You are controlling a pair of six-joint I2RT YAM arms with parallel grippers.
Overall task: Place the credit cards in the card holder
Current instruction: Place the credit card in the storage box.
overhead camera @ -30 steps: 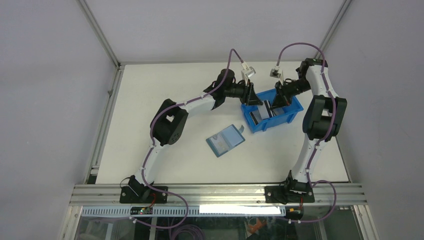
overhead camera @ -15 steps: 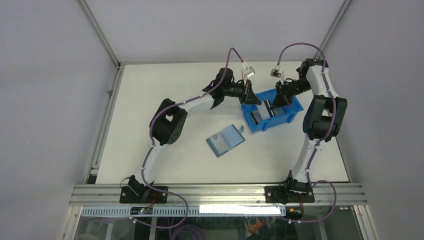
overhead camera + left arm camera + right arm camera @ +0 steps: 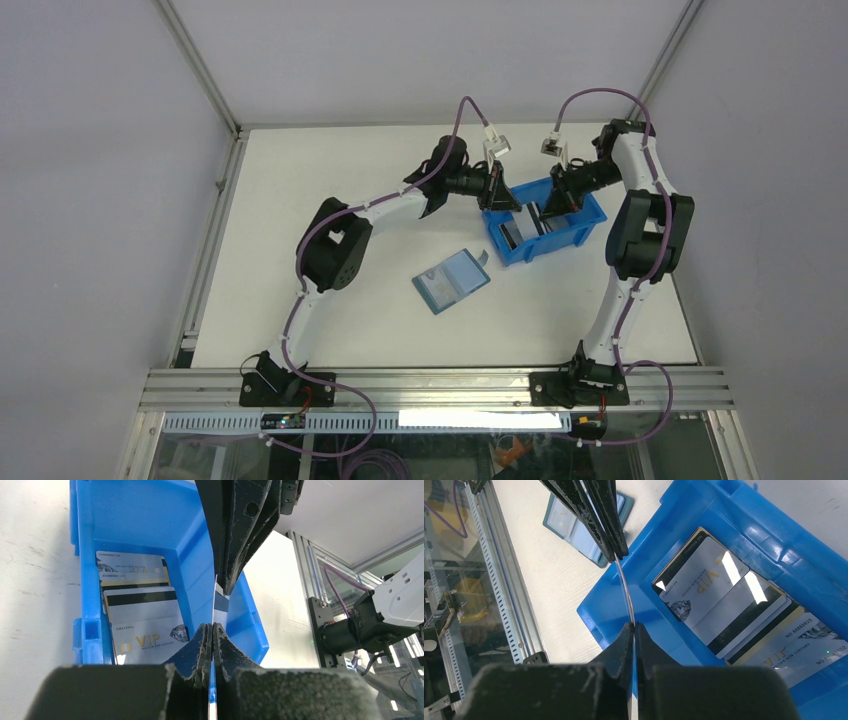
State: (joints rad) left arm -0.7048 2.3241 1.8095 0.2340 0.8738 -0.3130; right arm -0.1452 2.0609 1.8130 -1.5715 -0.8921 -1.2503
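- The left gripper [image 3: 500,198] and the right gripper [image 3: 553,203] are facing each other tip to tip over the blue bin [image 3: 555,238]. Both are pinching one card [image 3: 220,602] edge-on, and together they are crowding the space above the bin's middle.
- The bin's walls are fencing in the loose cards [image 3: 142,612] lying flat on its floor, leaving access only from above.
- The open wallet [image 3: 452,281] is lying just near-left of the bin, with bare table [image 3: 290,180] stretching along its near and left sides.
- The left arm [image 3: 335,245] is slanting across the table's left-centre, barring a low path there.
- Metal frame rails [image 3: 215,240] are hemming in the table's edges.
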